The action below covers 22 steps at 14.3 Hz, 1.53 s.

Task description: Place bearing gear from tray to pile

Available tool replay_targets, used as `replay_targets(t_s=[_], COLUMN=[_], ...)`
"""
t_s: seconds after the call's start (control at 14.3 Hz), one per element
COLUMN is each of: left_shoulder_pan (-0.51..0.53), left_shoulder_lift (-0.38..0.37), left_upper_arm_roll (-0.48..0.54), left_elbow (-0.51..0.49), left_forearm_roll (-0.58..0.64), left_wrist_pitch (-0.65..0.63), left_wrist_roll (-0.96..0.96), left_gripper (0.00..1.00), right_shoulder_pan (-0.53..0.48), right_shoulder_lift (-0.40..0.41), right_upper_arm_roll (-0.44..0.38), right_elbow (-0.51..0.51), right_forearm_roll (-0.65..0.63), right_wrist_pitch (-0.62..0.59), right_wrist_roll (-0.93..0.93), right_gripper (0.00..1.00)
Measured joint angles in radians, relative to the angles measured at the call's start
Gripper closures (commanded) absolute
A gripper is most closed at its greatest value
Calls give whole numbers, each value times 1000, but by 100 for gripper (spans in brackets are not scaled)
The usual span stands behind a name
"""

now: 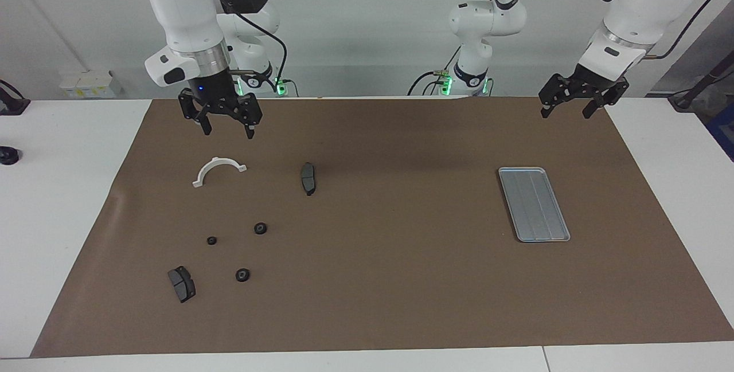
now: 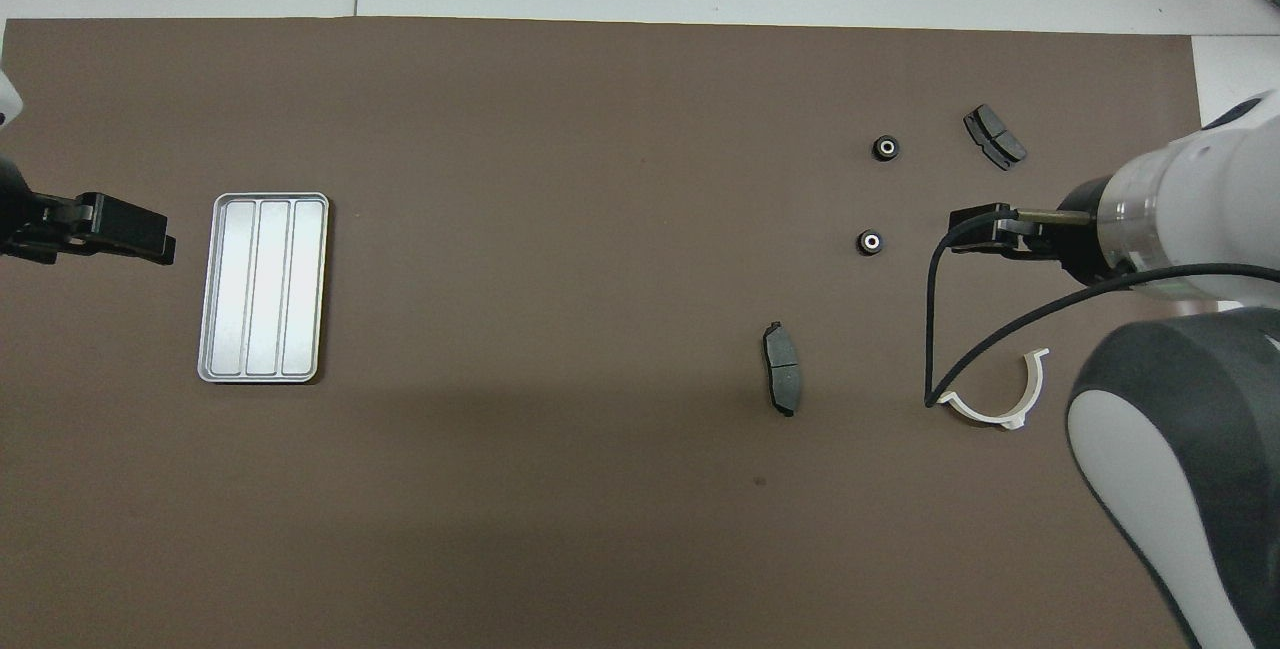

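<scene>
The silver ridged tray lies toward the left arm's end of the mat, with nothing in it; it also shows in the overhead view. The pile is three small black gears toward the right arm's end. Two of the gears show from overhead; the third is hidden under the right arm. My right gripper is open and empty, raised over the mat above the gears. My left gripper is open and empty, raised over the mat's edge near the tray.
Two dark grey brake pads lie on the brown mat: one near the middle, one beside the gears. The half-ring lies nearer to the robots than the gears. A black cable hangs from the right arm.
</scene>
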Motion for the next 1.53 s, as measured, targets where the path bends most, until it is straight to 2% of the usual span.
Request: replay_targets(t_s=[0.35,0.77,0.91,1.05,1.26,1.4,1.53], left_shoulder_pan=[0,0,0,0,0,0,0], left_shoulder_lift=[0,0,0,0,0,0,0], left_upper_arm_roll=[0,0,0,0,0,0,0], left_elbow=[0,0,0,0,0,0,0], left_forearm_roll=[0,0,0,0,0,0,0], left_wrist_pitch=[0,0,0,0,0,0,0], left_wrist_roll=[0,0,0,0,0,0,0], left_gripper=[0,0,0,0,0,0,0], right_shoulder_pan=[-18,-22,-23,-21,26,78,89], right_shoulder_lift=[-23,-54,-54,-35,8,31,50], right_upper_arm_roll=[-18,-100,-108,-132,-227,-306,-327], right_elbow=[0,6,48,139,249,267,267], right_forearm_roll=[10,54,55,55,55,55,55], right_wrist_pitch=[-17,-46,-101,-193,-259,-262,-262], right_wrist_roll=[-35,-195,-215,-240,-285,-325,-352], right_gripper=[0,0,0,0,0,0,0])
